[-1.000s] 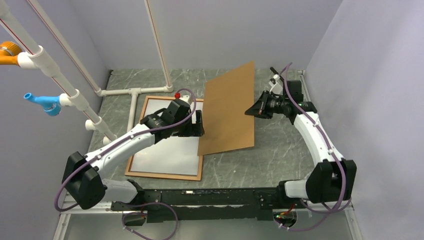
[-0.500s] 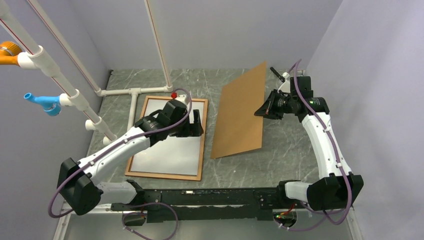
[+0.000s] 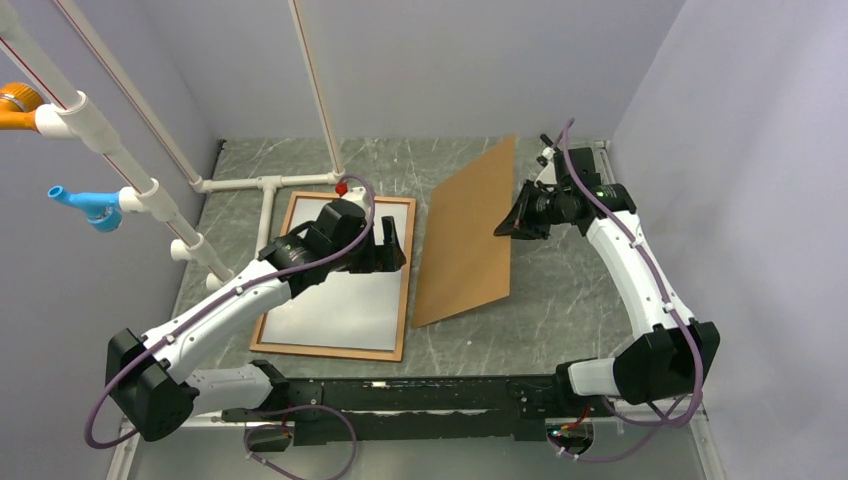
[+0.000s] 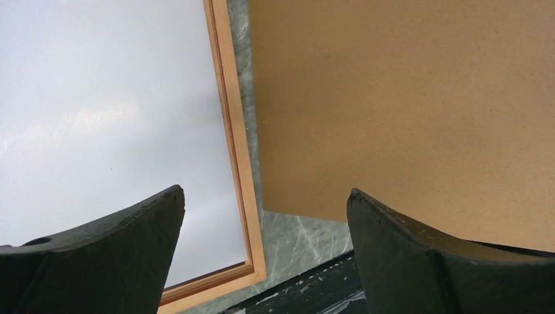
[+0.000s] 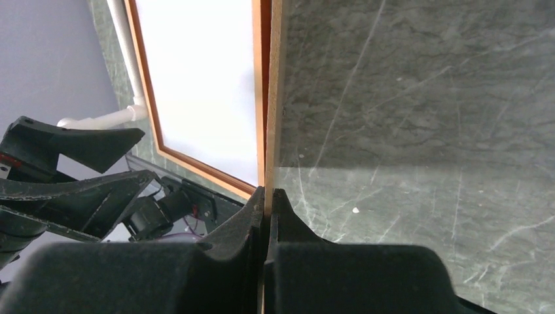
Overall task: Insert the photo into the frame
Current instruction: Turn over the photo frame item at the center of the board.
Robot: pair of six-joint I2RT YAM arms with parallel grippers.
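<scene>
The reddish-brown wooden frame [image 3: 408,270] lies flat on the table at centre left. Inside its rails lies the photo [image 3: 340,310], plain white side up, its print hidden. My left gripper [image 3: 390,242] hovers open and empty over the frame's right rail near its middle. The left wrist view shows that rail [image 4: 235,131], the photo [image 4: 98,98] and my left gripper [image 4: 265,191]. My right gripper [image 3: 505,228] is shut on the far right edge of a brown backing panel [image 3: 465,240]. The panel is tilted steeply, its near edge on the table just right of the frame. In the right wrist view my right gripper [image 5: 268,191] pinches the panel's thin edge [image 5: 275,78].
White PVC pipes [image 3: 265,185] run along the table's far left, close to the frame's far corner. Blue [image 3: 85,203] and orange [image 3: 18,105] fittings hang at the left. Grey walls close in three sides. Bare marble table [image 3: 570,300] lies right of the panel.
The right gripper carried the panel off the frame's right rail, first to the right, then slightly back left and steeper. The left gripper rose a little.
</scene>
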